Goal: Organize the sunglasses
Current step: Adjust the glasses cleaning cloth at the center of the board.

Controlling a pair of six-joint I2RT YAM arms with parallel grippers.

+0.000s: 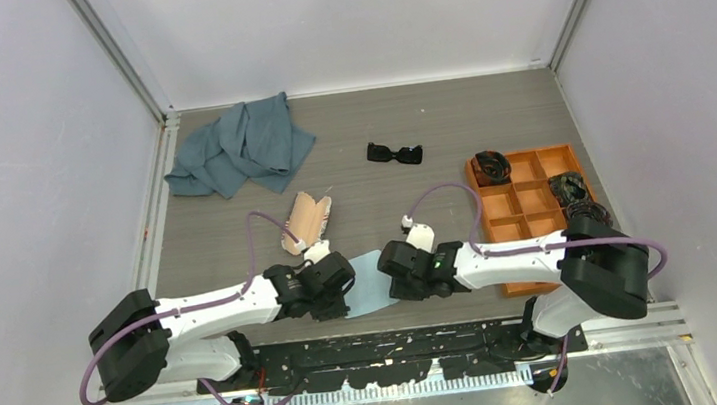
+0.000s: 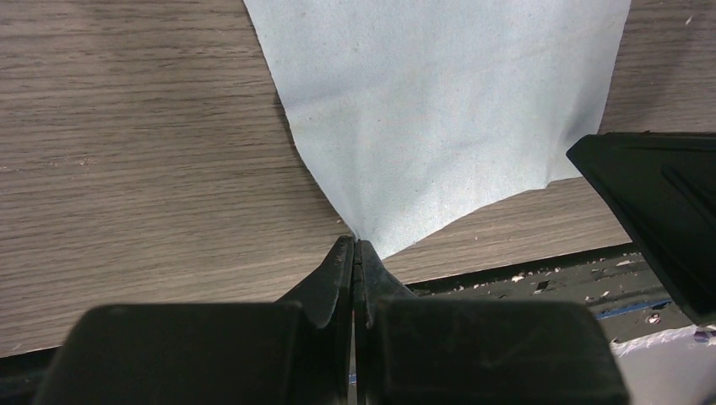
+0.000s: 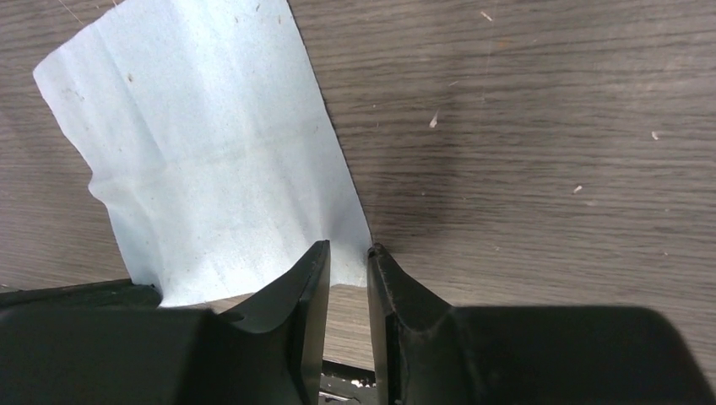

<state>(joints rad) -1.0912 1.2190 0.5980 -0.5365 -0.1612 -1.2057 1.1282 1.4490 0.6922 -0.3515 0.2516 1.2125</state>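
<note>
The left end effector clenches the blue cloth. The right end effector straddles its edge, slightly parted. The sunglasses lie well apart.

Def a robotics lab cell: wood-grain table is being boxed in by plain white panels w/ alu posts, left arm + right arm are being carried on a black base plate.
</note>
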